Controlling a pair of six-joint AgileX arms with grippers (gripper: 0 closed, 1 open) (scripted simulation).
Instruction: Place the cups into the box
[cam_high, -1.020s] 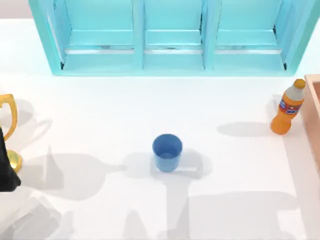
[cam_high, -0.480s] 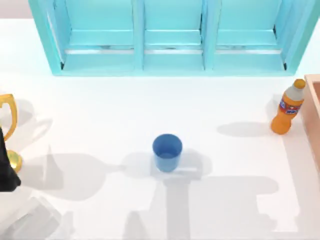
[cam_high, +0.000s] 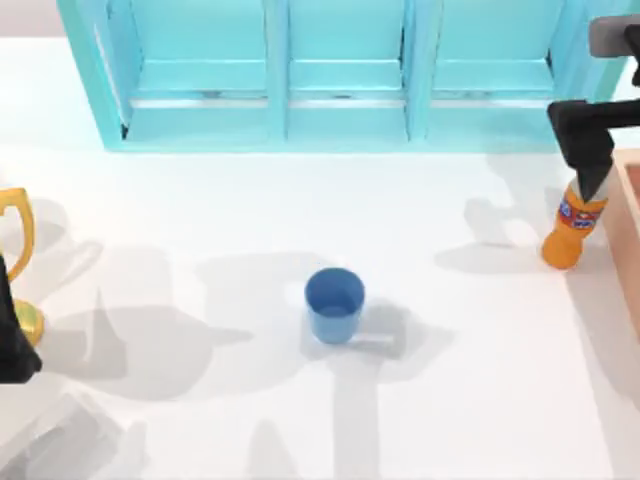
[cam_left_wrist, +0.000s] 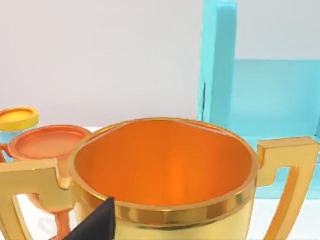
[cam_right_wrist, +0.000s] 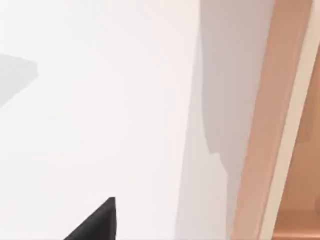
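The blue cup (cam_high: 334, 303) stands upright, mouth up, on the white surface (cam_high: 200, 220), about midway between the top view's left and right edges and nearer the front than the back. Nothing touches it.

The right pincer (cam_high: 592, 160) hangs at the far right of the top view, well apart from the cup, its dark body over the top of the orange soda bottle (cam_high: 572, 228) and covering the cap. Whether its fingers are apart or together cannot be told. In the right wrist view a dark fingertip (cam_right_wrist: 97, 222) shows over bare white surface, with the peach wall of the box (cam_right_wrist: 262, 120) running alongside.

The box (cam_high: 628, 225) sits at the right edge of the surface, just beside the bottle; one thick tan wall of it shows in the top view. The cup is well to the left of both.

The left arm (cam_high: 12, 335) is parked at the left edge of the top view, a dark shape beside a gold trophy (cam_high: 18, 260). In the left wrist view the trophy cup (cam_left_wrist: 165, 175) is seen close, with a dark fingertip (cam_left_wrist: 97, 225) in front of it; the state of the left pincer cannot be told. Beyond the trophy stand a smaller orange goblet (cam_left_wrist: 47, 145) and a yellow-capped item (cam_left_wrist: 17, 117).

A large turquoise shelf cabinet (cam_high: 340, 75) spans the back of the surface, with three open bays.
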